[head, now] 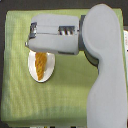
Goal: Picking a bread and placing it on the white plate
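Grey gripper [31, 37] reaching toward exterior view's left, hovering over oval glossy white plate [36, 72]; jaw opening impossible to tell from this angle, nothing visibly held. Lying just below gripper, on plate: elongated golden-brown bread [40, 63], long axis crossing gripper's. Green cloth [15, 95] spreading beyond.

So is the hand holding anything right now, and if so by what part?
Cannot be told. The hand is above the plate, and its housing hides its fingertips. The bread lies on the plate, its upper end hidden beneath the hand.
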Action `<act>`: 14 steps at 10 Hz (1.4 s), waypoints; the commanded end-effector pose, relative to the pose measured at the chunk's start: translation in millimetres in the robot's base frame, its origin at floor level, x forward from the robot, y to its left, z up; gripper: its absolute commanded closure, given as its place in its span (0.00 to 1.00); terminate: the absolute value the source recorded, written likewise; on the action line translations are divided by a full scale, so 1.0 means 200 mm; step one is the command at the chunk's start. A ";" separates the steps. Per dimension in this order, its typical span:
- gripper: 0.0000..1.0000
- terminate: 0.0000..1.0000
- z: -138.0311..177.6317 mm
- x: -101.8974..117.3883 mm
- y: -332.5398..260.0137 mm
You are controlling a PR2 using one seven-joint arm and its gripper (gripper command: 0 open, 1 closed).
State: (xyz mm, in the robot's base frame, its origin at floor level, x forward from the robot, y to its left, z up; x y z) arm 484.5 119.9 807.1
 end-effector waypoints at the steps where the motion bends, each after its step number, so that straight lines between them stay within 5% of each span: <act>1: 0.00 0.00 0.28 0.13 -0.19; 5: 0.00 0.00 0.36 0.11 -0.32; 14: 0.00 0.00 0.32 -0.15 -1.11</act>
State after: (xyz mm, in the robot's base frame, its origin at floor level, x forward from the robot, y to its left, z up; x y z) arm 470.5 -34.7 870.7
